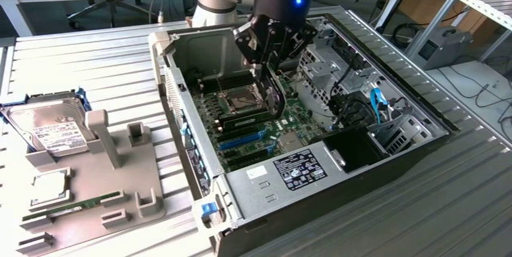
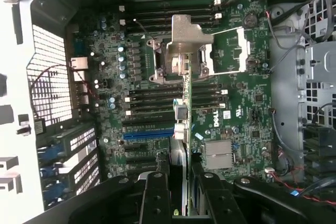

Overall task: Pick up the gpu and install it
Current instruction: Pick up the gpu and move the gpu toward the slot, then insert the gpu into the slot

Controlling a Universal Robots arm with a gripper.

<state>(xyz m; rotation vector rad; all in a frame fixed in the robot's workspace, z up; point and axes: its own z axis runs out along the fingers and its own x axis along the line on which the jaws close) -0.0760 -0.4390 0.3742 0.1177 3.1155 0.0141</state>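
Note:
The gpu (image 1: 273, 98) hangs on edge inside the open computer case (image 1: 416, 143), over the motherboard (image 1: 292, 128) beside the CPU socket (image 1: 238, 99). My gripper (image 1: 268, 68) is shut on the card's upper edge and holds it upright. In the wrist view the gpu (image 2: 188, 45) appears edge-on as a thin green line running away from my gripper (image 2: 184, 184), with its silver bracket at the far end over the CPU socket (image 2: 231, 51). The card hovers above the board. The blue slot (image 2: 147, 135) lies just to one side of the card's edge.
On the exterior view's left stands a grey parts tray (image 1: 120, 179) holding a hard drive (image 1: 50, 128), a processor (image 1: 50, 188) and a memory stick (image 1: 72, 206). Drive cages and cables (image 1: 352, 89) crowd the case's far side. A labelled cover (image 1: 300, 170) spans the near end.

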